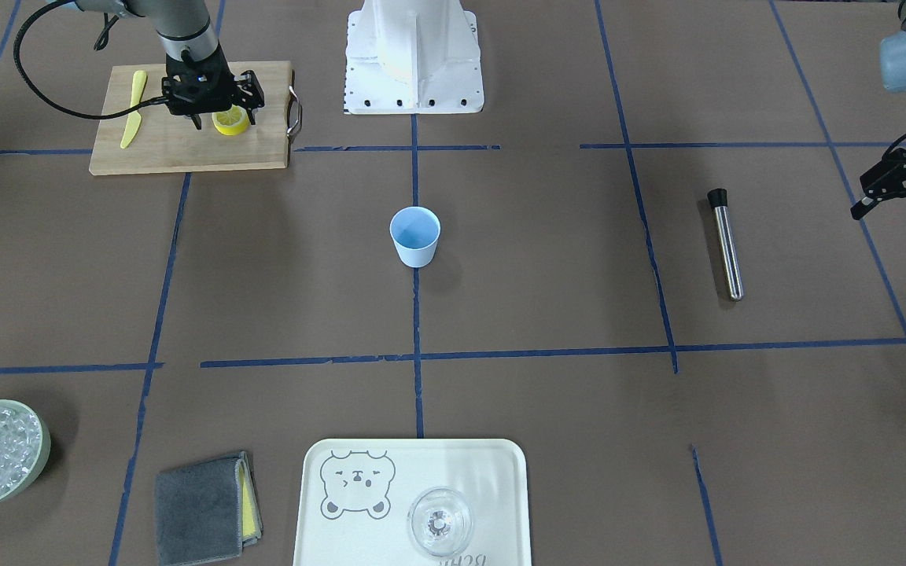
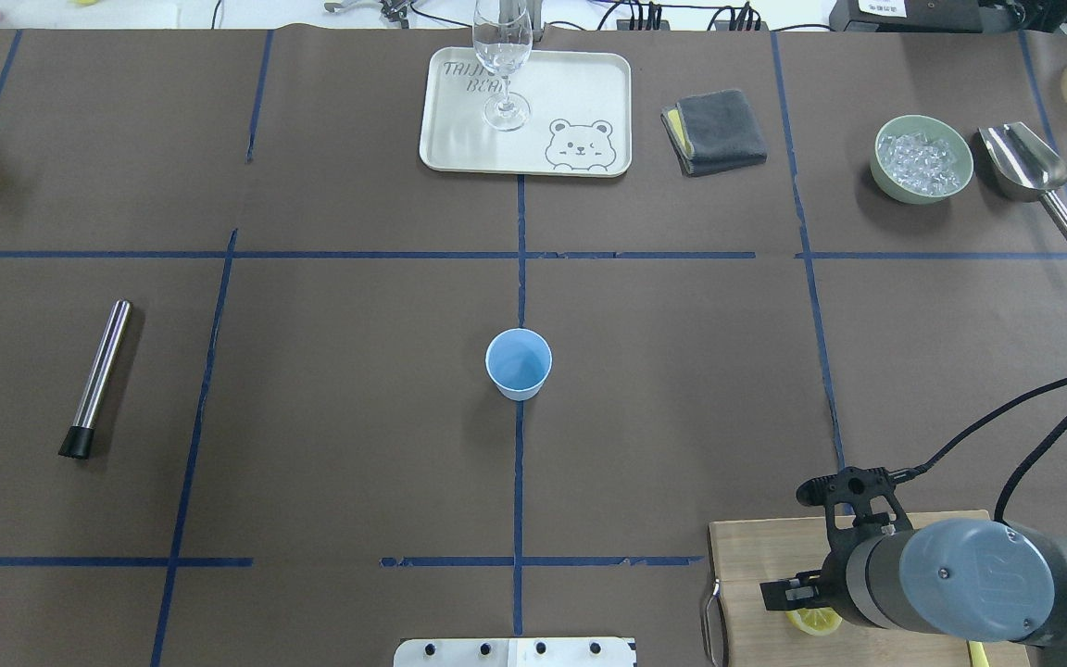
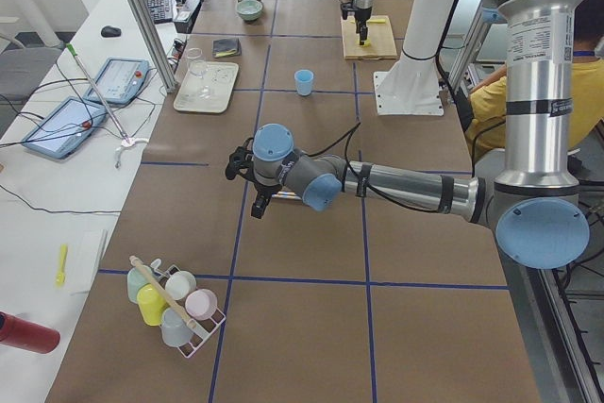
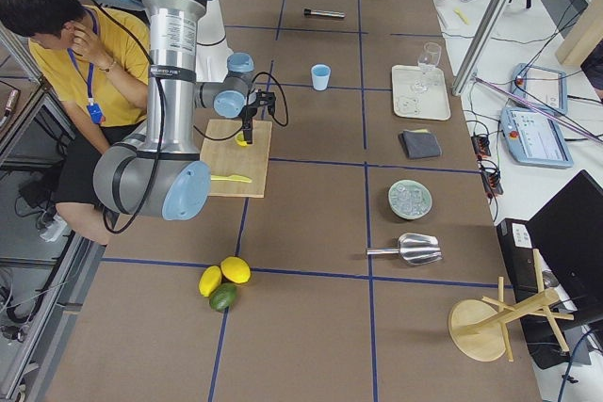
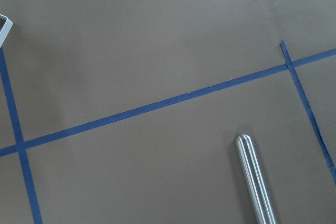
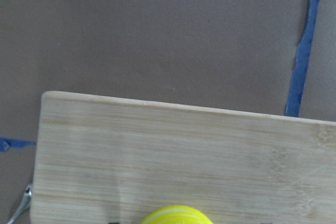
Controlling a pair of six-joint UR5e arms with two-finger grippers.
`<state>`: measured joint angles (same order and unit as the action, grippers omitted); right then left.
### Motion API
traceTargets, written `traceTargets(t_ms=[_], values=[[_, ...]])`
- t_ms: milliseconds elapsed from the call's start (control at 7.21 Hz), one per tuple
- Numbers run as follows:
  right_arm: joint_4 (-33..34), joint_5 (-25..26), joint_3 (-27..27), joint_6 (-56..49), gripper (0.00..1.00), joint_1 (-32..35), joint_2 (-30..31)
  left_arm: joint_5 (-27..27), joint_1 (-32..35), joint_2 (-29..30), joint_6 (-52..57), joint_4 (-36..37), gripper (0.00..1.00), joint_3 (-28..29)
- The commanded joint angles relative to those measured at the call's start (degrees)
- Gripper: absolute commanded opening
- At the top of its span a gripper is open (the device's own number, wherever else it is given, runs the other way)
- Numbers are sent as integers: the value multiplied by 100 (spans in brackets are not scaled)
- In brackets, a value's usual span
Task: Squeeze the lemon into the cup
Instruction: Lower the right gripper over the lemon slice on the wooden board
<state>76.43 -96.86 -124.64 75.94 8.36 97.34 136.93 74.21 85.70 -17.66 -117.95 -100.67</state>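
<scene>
at the right gripper (image 1: 223,118): jaws apart, one finger each side of the lemon (image 1: 230,123), low over a wooden board (image 1: 185,153) – contact not clear. just beside, on the same board, a yellow knife (image 1: 133,110). well apart, in the middle of the table (image 1: 547,299), the cup (image 1: 415,236), upright. at the left gripper (image 1: 889,222): fingers spread, clamped on nothing, above the table near a steel rod (image 1: 728,251).

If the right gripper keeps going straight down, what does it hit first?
The right gripper would most likely meet the lemon, lying between its open jaws on the cutting board; the gap above it is unclear.
</scene>
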Motion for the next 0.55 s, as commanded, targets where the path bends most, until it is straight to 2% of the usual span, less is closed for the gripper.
traceTargets(t_ms=[0,416], values=[[-5,-8,45,0,89,-45,-4,9,6,0,0,0,100,-14],[-5,-44,27,0,89,-107,5,0,6,0,9,0,100,12]])
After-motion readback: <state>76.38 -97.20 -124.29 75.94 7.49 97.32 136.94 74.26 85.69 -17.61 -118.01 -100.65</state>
